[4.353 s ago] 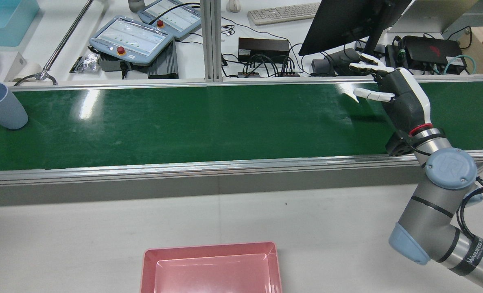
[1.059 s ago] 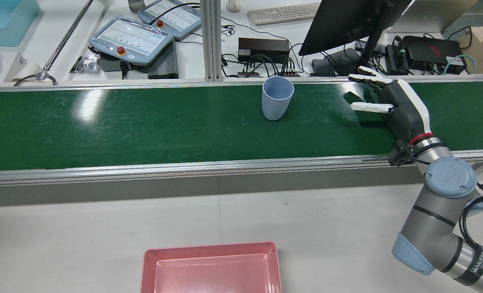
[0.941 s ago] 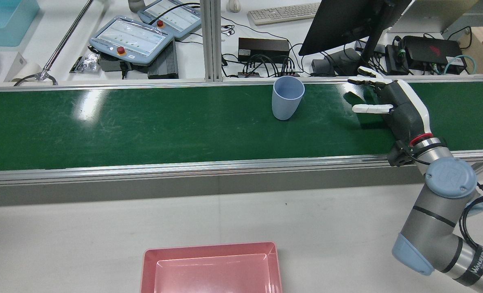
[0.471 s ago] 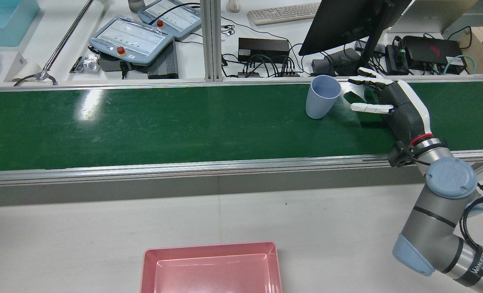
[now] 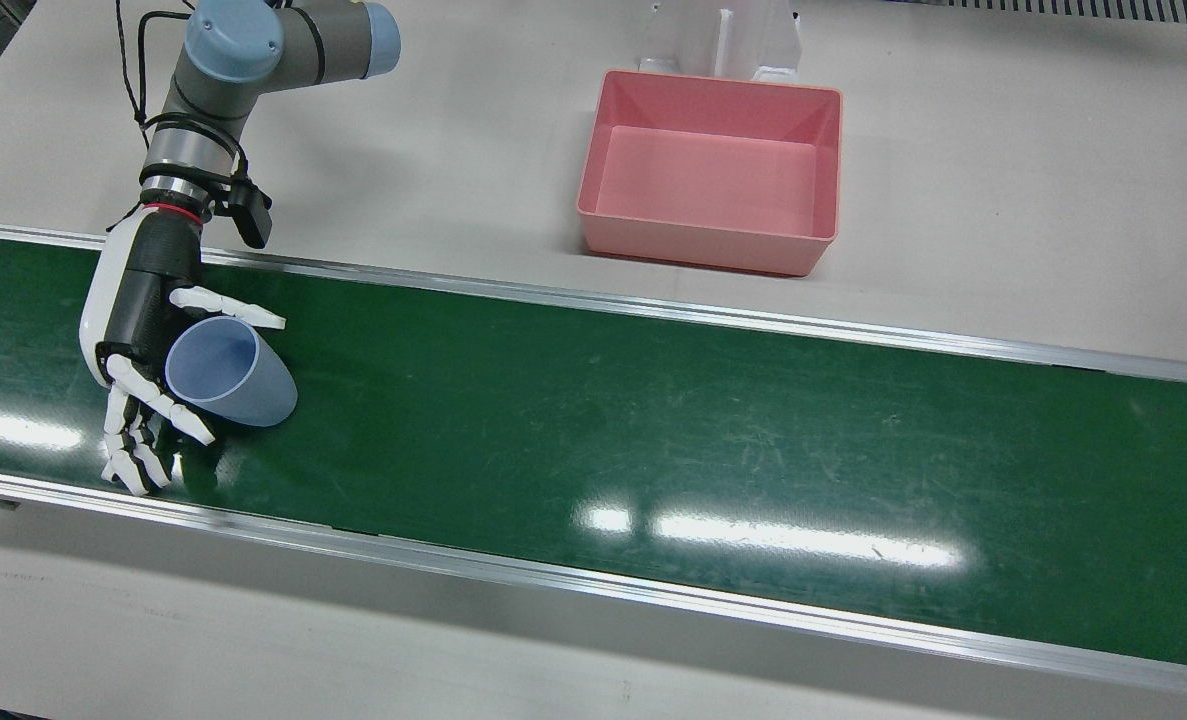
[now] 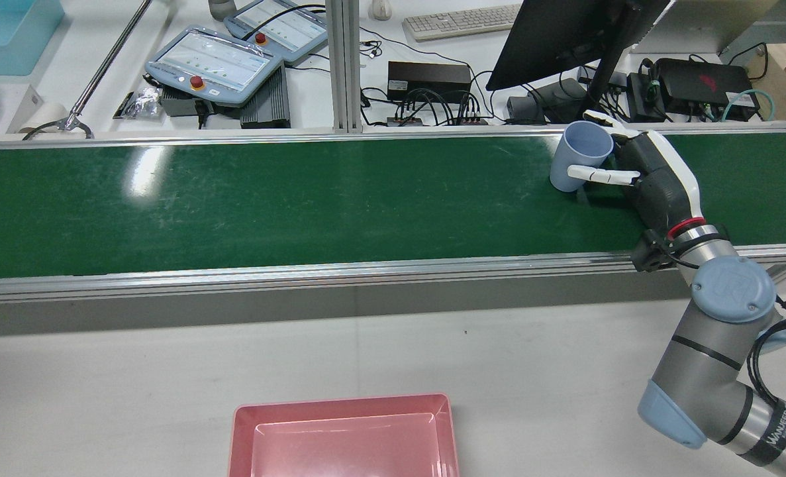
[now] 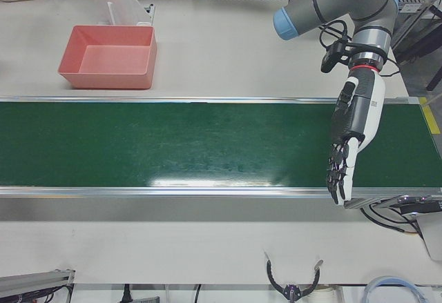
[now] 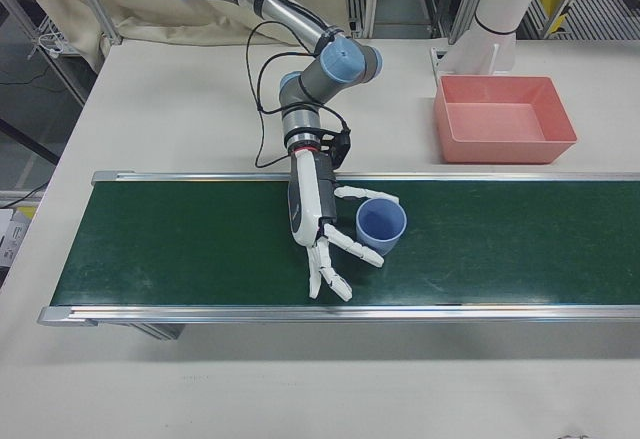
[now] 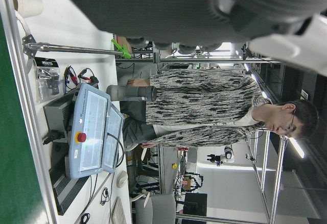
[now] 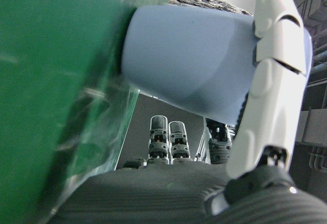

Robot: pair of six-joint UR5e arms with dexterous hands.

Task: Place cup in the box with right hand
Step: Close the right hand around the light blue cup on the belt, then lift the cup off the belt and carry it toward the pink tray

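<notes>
A light blue cup (image 5: 238,385) stands on the green belt (image 5: 653,440), inside my right hand (image 5: 143,340). The thumb lies across the cup's near side and the fingers (image 5: 133,450) reach past its far side, still spread, so the hand is open. The same shows in the rear view, with the cup (image 6: 575,159) against my right hand (image 6: 651,175), and in the right-front view (image 8: 380,227). The right hand view shows the cup (image 10: 189,60) close against the palm. The pink box (image 5: 703,250) sits empty on the table. My left hand (image 7: 349,137) hangs open and empty over the belt's other end.
The belt's metal rail (image 6: 366,271) runs between the belt and the grey table holding the box (image 6: 240,430). Behind the belt are teach pendants (image 6: 214,66), a monitor (image 6: 565,33) and cables.
The cup has ridden the belt to the right in the rear view, from the far left end into my right hand. The hand dropped a little early on and has held still since.
</notes>
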